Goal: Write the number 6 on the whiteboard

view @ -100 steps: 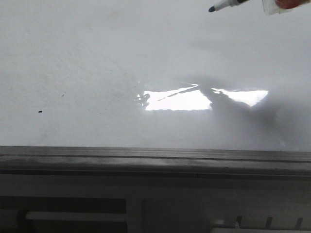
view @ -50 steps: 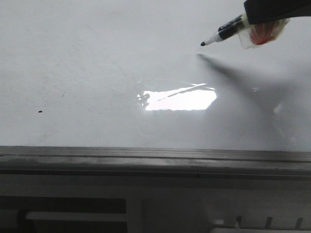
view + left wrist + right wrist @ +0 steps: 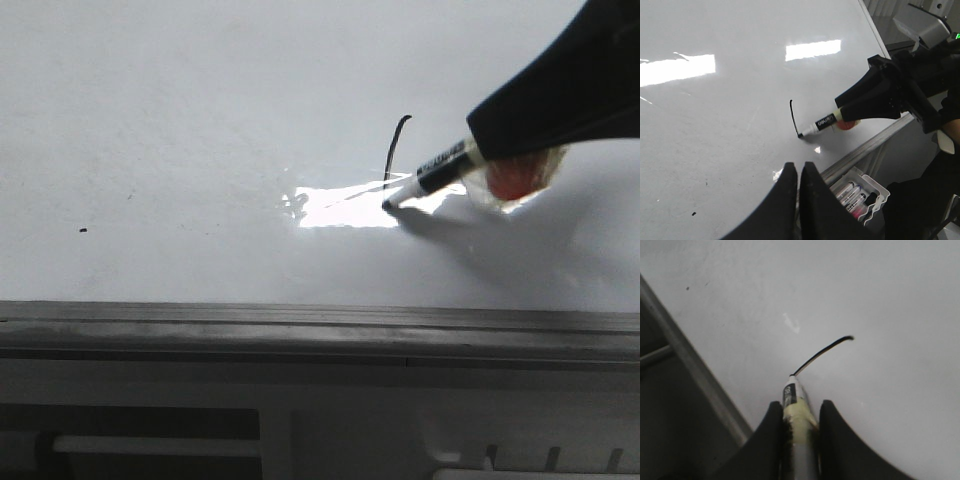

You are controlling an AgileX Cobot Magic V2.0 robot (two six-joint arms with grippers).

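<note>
The whiteboard (image 3: 200,120) is a large glossy white board with a grey metal bottom rim. A short curved black stroke (image 3: 396,145), the stem of the number 6, runs down to the marker's tip; no loop shows. It also shows in the left wrist view (image 3: 792,116) and the right wrist view (image 3: 822,353). My right gripper (image 3: 500,155) is shut on a black-and-white marker (image 3: 430,177), its tip touching the board at the stroke's lower end. My left gripper (image 3: 799,169) is shut and empty, held above the board near its rim.
A small black dot (image 3: 82,230) sits at the board's left. The grey rim (image 3: 320,325) runs along the board's near edge. A white tray (image 3: 862,192) holding several markers hangs below the rim. A bright glare patch (image 3: 345,207) lies beside the marker's tip.
My right gripper came down and forward with the marker. Its tip met the board and drew the curved stroke downward; the board was blank before.
</note>
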